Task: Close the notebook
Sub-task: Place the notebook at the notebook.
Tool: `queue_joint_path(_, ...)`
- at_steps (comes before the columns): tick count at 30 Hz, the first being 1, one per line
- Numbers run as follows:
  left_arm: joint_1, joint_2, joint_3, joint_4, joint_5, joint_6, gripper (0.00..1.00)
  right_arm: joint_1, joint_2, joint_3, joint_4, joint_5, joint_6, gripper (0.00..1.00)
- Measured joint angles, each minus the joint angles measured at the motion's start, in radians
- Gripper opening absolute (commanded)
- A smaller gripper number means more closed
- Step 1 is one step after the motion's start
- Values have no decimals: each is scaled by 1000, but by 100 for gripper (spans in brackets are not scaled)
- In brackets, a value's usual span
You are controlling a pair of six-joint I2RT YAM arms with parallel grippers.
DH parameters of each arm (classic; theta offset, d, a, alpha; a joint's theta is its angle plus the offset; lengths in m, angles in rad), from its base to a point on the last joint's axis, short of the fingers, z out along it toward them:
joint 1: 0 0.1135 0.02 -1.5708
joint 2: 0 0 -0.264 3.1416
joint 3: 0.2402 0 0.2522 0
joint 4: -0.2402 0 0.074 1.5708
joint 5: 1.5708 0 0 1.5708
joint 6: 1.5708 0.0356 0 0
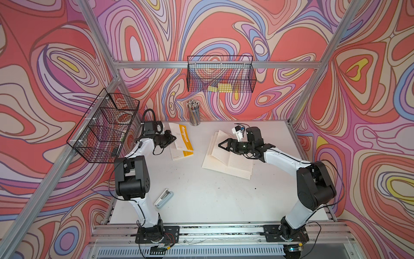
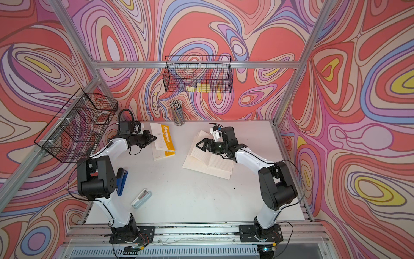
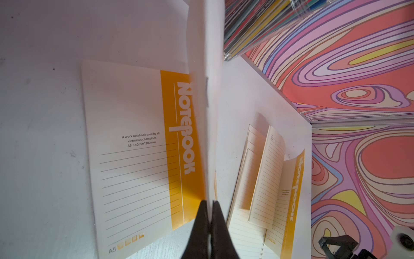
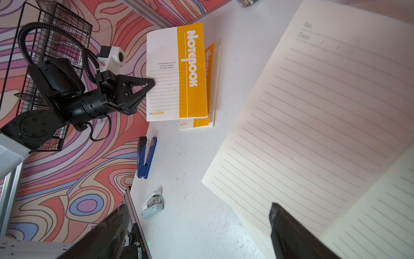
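Closing is judged to be midway. An orange-banded notebook is found at the upper centre of a top view, cover side up, near the back of the table. The left gripper is seen clamped on a thin white sheet, taken to be that cover's free edge. Whether the cover lies fully flat cannot be told. An open notebook is found right of centre, lined pages up, with some leaves at its upper left fanned and raised. The right gripper is held above the page toward frame centre, jaws wide apart, nothing gripped.

The next move is judged to call for the held cover of the orange-banded notebook to be lowered flat and let go.

Bare table is noted between the two notebooks and across the lower centre. A pencil cup is set just behind the orange-banded notebook. A pale stapler lies well apart at lower left. The open notebook's edges lie inside the table's right edge.
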Motion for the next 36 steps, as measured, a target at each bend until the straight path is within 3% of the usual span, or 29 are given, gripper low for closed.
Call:
queue_joint_path(13,7,84,24,-79,2,54,0,0,0,-26,0,5,9,98)
queue_joint_path(36,7,176,71,-127,-127,131,0,0,0,-41,4,10,15,98)
